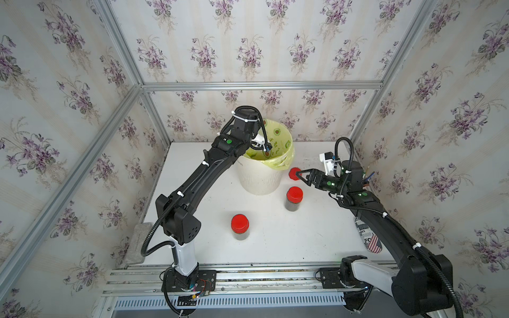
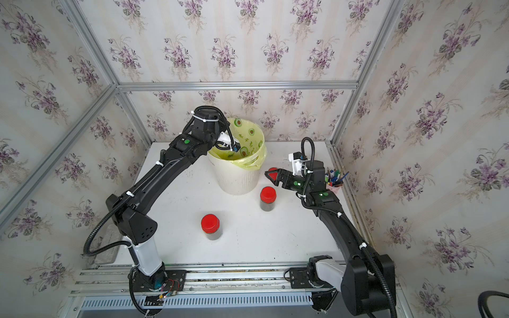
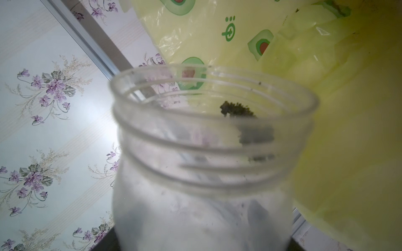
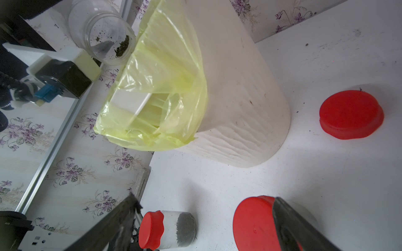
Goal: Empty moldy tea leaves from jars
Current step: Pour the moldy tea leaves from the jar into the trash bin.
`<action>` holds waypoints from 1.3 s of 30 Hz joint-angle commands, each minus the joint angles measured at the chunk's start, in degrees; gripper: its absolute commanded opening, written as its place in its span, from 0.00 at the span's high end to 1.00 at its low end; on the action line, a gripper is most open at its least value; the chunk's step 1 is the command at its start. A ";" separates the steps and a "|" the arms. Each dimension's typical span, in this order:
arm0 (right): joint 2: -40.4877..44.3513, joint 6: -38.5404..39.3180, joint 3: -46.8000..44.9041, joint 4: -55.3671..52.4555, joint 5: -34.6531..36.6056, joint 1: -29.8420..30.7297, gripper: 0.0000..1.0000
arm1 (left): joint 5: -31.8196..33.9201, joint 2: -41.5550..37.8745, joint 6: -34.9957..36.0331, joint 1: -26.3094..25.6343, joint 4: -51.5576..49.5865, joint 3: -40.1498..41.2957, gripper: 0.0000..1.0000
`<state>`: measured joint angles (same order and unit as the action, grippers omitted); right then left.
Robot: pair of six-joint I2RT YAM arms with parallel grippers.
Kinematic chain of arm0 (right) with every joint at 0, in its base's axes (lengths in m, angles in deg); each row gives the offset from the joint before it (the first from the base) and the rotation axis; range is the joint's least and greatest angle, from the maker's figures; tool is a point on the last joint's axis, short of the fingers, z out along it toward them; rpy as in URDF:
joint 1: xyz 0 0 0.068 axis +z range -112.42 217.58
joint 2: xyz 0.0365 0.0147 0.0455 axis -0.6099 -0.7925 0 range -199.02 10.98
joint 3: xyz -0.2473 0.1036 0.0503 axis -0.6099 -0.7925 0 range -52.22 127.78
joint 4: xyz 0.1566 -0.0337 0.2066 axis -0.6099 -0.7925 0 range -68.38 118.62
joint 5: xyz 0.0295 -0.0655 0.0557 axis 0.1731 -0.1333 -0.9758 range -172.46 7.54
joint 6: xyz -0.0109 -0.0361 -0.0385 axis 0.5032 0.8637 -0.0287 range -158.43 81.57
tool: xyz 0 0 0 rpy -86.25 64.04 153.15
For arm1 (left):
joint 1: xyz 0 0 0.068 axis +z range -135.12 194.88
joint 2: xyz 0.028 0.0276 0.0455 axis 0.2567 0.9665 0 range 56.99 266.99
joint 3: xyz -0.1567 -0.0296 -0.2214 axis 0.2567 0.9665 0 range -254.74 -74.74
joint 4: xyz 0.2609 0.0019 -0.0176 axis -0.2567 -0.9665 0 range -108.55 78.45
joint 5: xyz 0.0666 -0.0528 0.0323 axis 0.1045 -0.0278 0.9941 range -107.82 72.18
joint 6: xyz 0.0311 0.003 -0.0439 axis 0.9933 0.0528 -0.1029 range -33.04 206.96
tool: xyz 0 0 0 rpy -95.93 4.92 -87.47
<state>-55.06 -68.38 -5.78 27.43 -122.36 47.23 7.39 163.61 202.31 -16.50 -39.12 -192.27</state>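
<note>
Okay, dump step on jar one. The left gripper (image 3: 202,239) is clamped around the base of the open jar (image 4: 102,37) and holds it over the cream bin (image 1: 259,181), with the mouth just above the rim of the yellow bag (image 1: 278,137).

The jar's long axis is slanted, not fully upside down, and the mouth points down and into the bag. It's nearly empty, but a dark clump of tea leaves (image 3: 237,108) sticks inside the wall by the threads, with a few specks around it.

To finish well, tip the jar steeper and give it a short shake or a tap. Keep the mouth inside the bag opening so crumbs don't land on the bench (image 1: 275,247). Don't loosen the grip, since the clear wall looks slippery.

The right gripper (image 1: 300,174) has its jaws spread wide and holds nothing, hovering just by the loose cap (image 4: 351,114), which lies flat beside the bin. Two capped jars (image 1: 294,199) (image 1: 240,227) stand upright on the bench with their axes vertical. Both show dark leaves inside and neither is opened yet.
</note>
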 commanded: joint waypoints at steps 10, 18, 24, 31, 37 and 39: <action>-0.51 -0.37 0.48 2.02 -0.87 0.07 0.05 | 0.85 -1.63 15.43 -0.32 5.01 0.87 0.42; -0.59 -0.92 0.33 2.34 -1.06 0.08 0.05 | 5.70 -1.90 10.19 -1.18 -2.46 -0.12 0.41; -1.00 -1.09 0.21 2.51 -1.27 0.15 0.05 | 6.35 -1.79 8.48 -1.08 -6.26 -0.42 0.44; -1.37 -1.25 0.30 3.04 -1.41 0.28 0.05 | 5.64 -1.75 10.17 -1.23 -4.23 -2.44 0.42; -1.40 -1.31 0.15 3.12 -1.36 0.33 0.05 | 5.54 -2.42 8.91 -0.98 -2.75 1.69 0.41; -1.29 -1.27 -0.02 3.35 -1.32 0.39 0.05 | 4.87 -2.05 8.90 -0.88 -2.35 1.28 0.42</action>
<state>-56.35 -69.50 -5.72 28.89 -123.28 47.54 13.49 161.73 202.97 -17.66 -43.66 -190.83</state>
